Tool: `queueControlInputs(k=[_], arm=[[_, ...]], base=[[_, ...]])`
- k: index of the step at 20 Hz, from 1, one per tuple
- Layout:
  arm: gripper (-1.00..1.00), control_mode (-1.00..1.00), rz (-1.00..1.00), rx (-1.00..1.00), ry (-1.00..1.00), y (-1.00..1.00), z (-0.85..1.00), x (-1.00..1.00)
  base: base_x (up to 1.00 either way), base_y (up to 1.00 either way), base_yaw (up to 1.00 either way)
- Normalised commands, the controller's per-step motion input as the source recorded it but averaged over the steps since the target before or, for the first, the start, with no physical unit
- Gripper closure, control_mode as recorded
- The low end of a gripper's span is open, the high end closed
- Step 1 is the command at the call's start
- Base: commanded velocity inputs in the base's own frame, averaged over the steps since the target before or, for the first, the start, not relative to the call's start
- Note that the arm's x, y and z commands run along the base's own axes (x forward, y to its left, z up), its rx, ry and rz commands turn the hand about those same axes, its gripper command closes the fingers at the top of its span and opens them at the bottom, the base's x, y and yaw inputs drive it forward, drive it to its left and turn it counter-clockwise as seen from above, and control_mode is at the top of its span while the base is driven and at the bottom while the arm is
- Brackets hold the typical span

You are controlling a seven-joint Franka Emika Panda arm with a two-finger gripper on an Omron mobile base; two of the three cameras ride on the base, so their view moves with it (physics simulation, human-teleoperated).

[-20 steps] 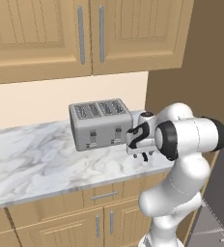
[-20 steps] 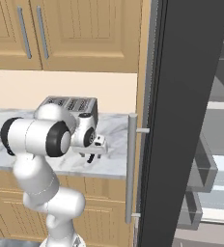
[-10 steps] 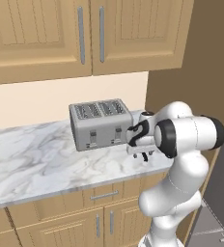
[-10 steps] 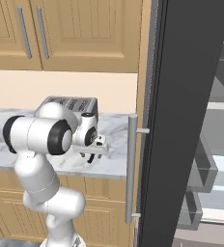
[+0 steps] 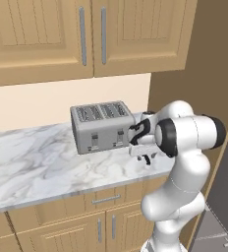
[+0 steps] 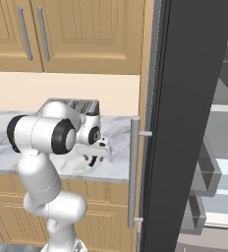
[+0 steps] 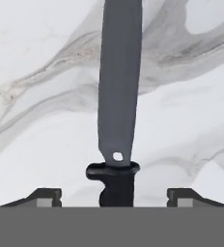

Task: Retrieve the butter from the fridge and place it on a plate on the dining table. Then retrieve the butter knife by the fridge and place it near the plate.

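Jaws stand apart, one dark fingertip (image 7: 45, 195) at seven o'clock in the hand view and the other at five o'clock, with clear marble showing between each tip and the butter knife (image 7: 118, 111). Nothing is clamped; the gripper (image 7: 114, 198) straddles the knife's black handle without touching it. The handle sits at six o'clock in that view, its rounded guard just above, and the dark grey blade runs straight up toward twelve o'clock, leaving the top edge. A small pale hole marks the blade just above the guard. The knife lies flat on the white-grey veined marble counter (image 7: 191, 125).

From the left base view the gripper (image 5: 146, 160) points down at the counter (image 5: 32, 162), close above its front part, at about four o'clock from the toaster (image 5: 102, 126). The toaster is a grey four-slot box standing on the marble, near the gripper but apart from it. The white arm bends up from the floor and folds over at its dark joint, so the hand hangs over the counter's right end.

From the right base view the gripper (image 6: 92, 160) hangs over the counter (image 6: 118, 162) at five o'clock from the toaster (image 6: 71, 106). At three o'clock from it stands the open fridge (image 6: 189, 123), its dark door edge-on with a long grey bar handle, shelves and bins visible beyond. Tan wooden cupboards hang above the counter and more sit below it.
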Motion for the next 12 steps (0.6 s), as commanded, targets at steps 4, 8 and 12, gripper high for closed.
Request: queueControlInputs(k=[4,8,12], arm=[[1.0,-1.0,0.0,0.0,0.0,-0.03,-0.26,-0.09],[1.0,-1.0,0.0,0.0,-0.03,-0.01,-0.23,-0.27],[1.0,-1.0,0.0,0.0,-0.07,0.0,-0.15,-0.36]], base=[[0.0,0.0,0.0],[0.0,0.0,0.0],[0.0,0.0,0.0]])
